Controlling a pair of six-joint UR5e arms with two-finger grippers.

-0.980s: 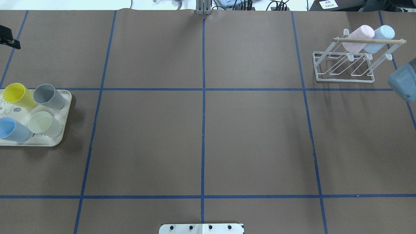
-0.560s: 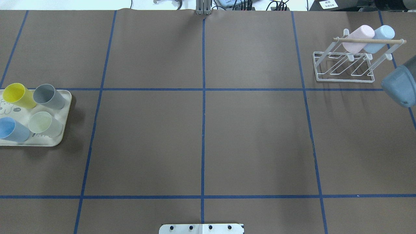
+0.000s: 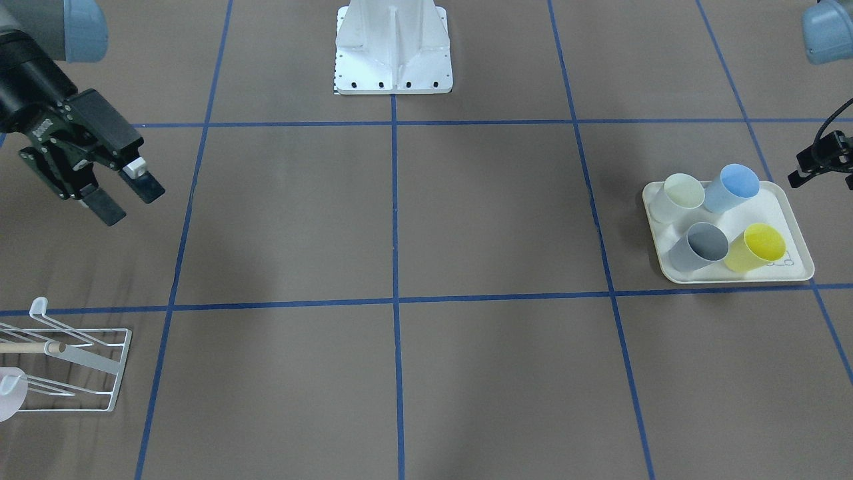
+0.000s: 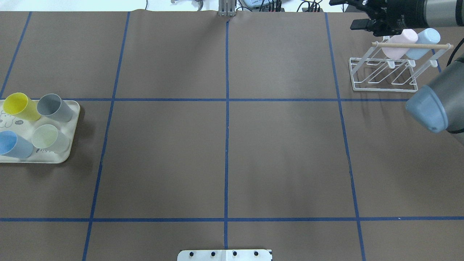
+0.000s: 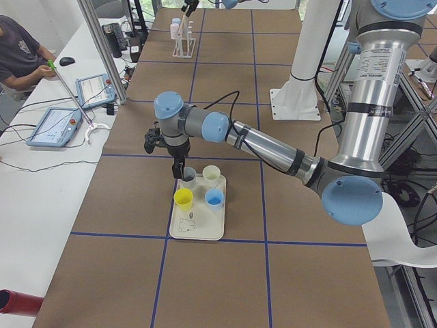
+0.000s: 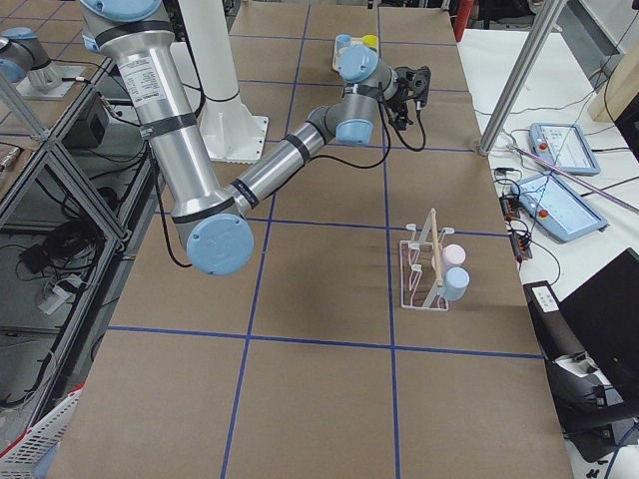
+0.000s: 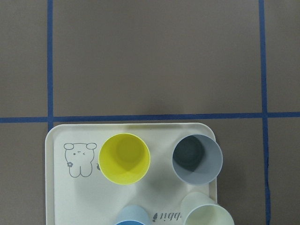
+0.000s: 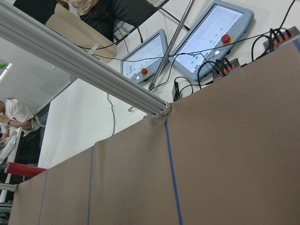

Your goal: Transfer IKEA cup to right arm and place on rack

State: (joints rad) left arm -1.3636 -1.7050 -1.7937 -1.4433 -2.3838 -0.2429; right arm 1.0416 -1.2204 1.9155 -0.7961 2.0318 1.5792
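Observation:
Several cups stand upright on the cream tray [image 4: 74, 108]: yellow [image 4: 20, 106], grey [image 4: 54, 107], pale green [image 4: 49, 138] and blue [image 4: 12, 145]. The left wrist view looks straight down on the yellow [image 7: 124, 158] and grey [image 7: 197, 158] cups and shows no fingers. My left gripper [image 5: 179, 162] hovers over the tray near the grey cup; I cannot tell whether it is open or shut. My right gripper [image 3: 126, 198] is open and empty, up in the air beside the white wire rack [image 4: 384, 90]. It also shows in the overhead view [image 4: 348, 14].
The rack with its wooden dowel [image 4: 409, 45] stands at the far right and holds a pink cup [image 4: 400, 43] and a light blue cup [image 4: 424, 41]. The right arm's elbow [image 4: 431, 108] hangs over the table just in front of the rack. The robot base [image 3: 393, 53] stands mid-table.
The right arm's elbow has swung leftward into the overhead view, and the right gripper has come in at the top right above the rack. The left gripper's black tip has left the left edge.

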